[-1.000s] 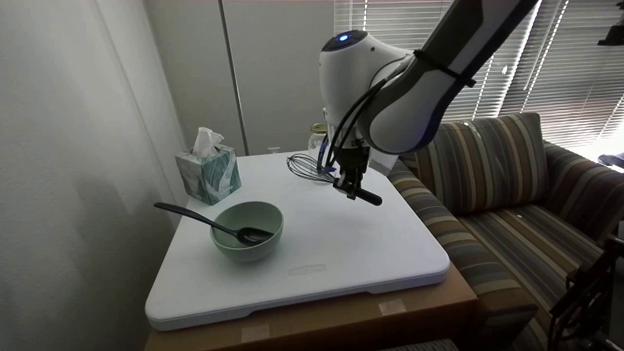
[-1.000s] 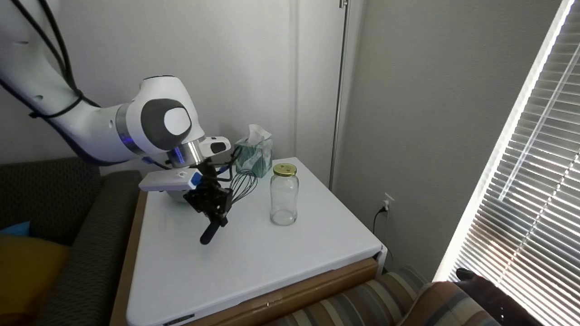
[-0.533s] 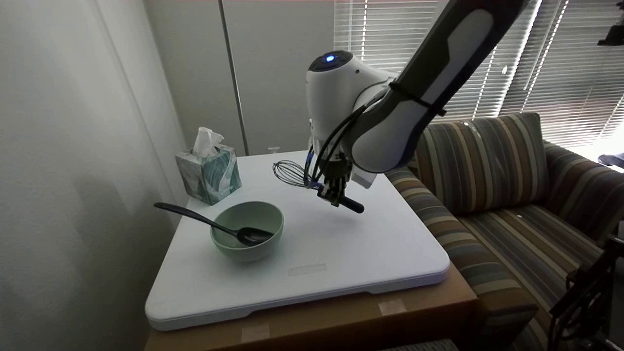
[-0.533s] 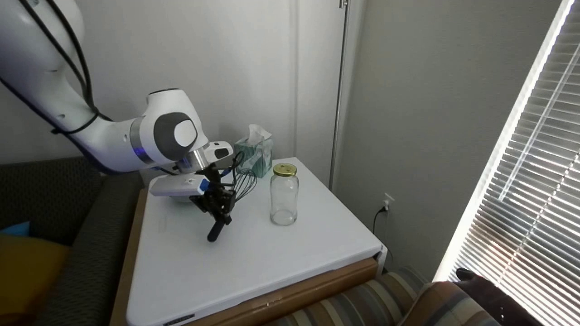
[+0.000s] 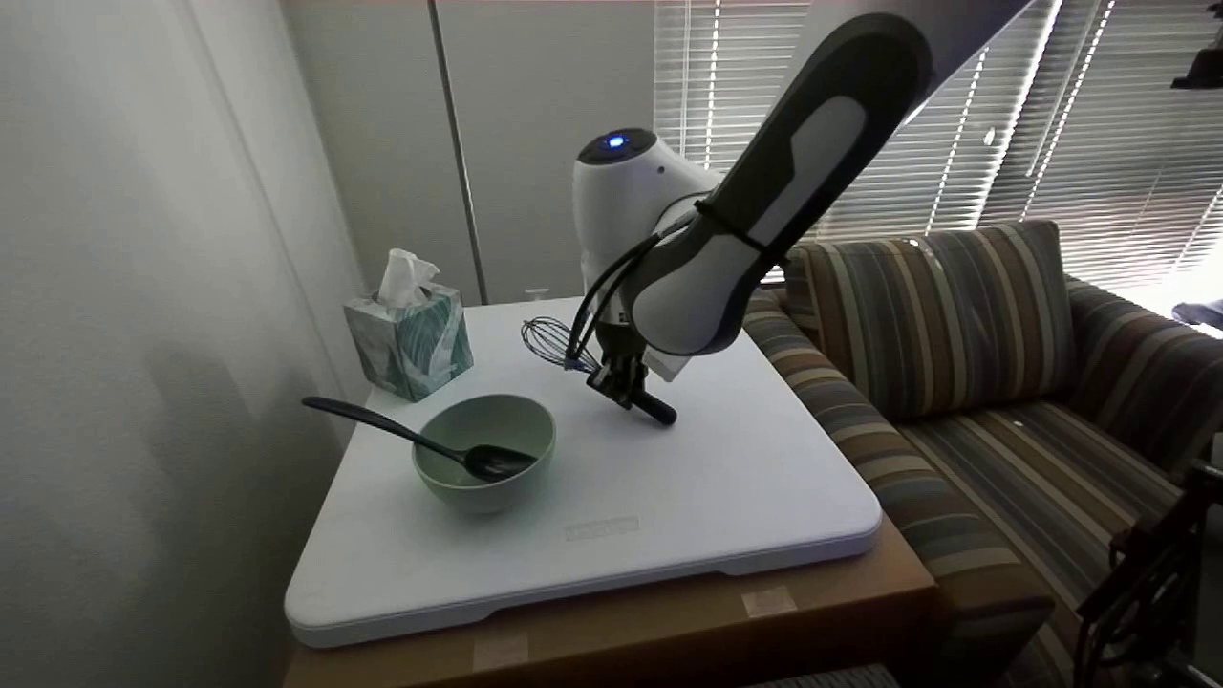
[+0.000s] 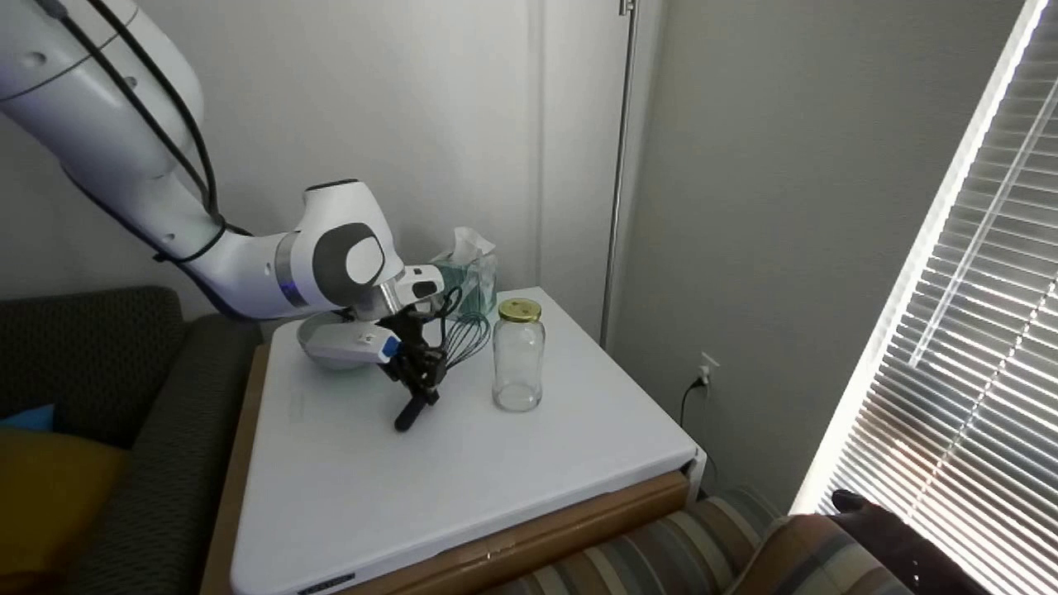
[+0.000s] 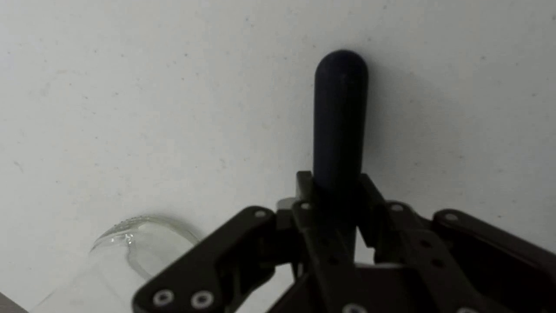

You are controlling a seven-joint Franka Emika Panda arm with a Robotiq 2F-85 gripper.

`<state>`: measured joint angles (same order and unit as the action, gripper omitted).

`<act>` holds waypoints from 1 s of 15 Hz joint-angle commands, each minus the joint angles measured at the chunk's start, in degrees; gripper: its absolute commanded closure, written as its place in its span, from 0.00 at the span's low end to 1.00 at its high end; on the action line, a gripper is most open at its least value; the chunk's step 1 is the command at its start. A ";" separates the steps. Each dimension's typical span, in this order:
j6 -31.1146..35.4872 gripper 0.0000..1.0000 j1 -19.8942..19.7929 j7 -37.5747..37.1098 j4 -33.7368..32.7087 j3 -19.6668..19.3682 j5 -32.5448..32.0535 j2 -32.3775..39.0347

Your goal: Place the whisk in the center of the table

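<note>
Pale walls (image 5: 564,143) and window blinds (image 5: 1099,182) back a square white worktop (image 5: 726,497), with a striped sofa (image 5: 994,440) alongside. On the worktop stand a teal tissue box (image 5: 411,349), a green bowl (image 5: 506,497) with a dark spoon (image 5: 495,463) in it, and a glass jar (image 6: 518,364) with a gold lid (image 6: 519,310). Among these hangs the robot's arm (image 6: 256,277), its pincer (image 7: 336,184) clamped on the whisk (image 7: 340,117) by its black handle (image 5: 659,411); the rounded end juts out past the grip on one side, and the wire loops (image 6: 469,336) point toward the tissue box on the other.

As I judge it, most of the job is done: the grasp is made, and in both exterior views the whisk is over roughly the middle of the worktop. A shadow beside the handle in the wrist view suggests the surface is close beneath, but whether the whisk touches it is not clear. Left to do, I think: a little lowering if there is a gap, then letting go and backing away without knocking the nearby jar.
</note>
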<state>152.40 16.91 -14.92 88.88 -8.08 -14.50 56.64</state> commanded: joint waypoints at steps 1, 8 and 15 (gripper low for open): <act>-2.47 0.48 -0.31 -0.36 -5.25 -0.31 1.73 3.26; -1.56 0.02 3.47 -4.02 3.10 -2.90 0.35 -2.85; -3.69 0.00 11.50 -10.44 22.23 -5.87 -4.15 -20.25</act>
<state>149.63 25.71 -22.62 100.12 -12.44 -15.84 46.38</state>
